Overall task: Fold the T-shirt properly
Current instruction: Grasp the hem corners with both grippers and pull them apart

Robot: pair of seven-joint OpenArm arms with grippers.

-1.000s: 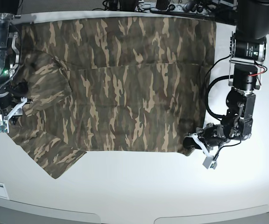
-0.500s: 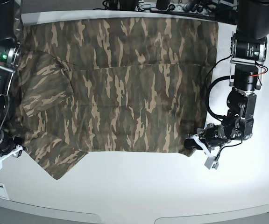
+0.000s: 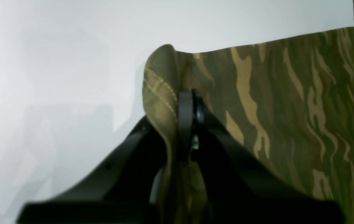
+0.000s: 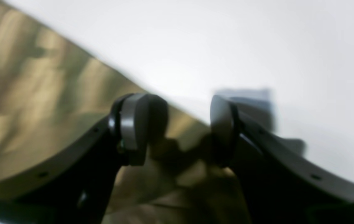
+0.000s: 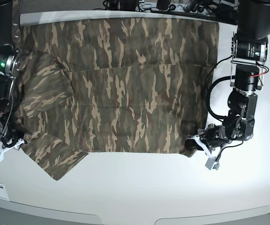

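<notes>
Matt camouflage cloth T-shirt (image 5: pixel 125 89), smooth white table (image 5: pixel 139 187)

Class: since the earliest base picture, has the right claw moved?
Yes. The right claw has moved down the T-shirt's left edge, toward the table's near side.

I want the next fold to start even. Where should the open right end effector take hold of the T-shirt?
Probably the sleeve edge of the T-shirt nearest the right end effector, coming from the bare table side: that edge lies flat between its open jaws.
</notes>
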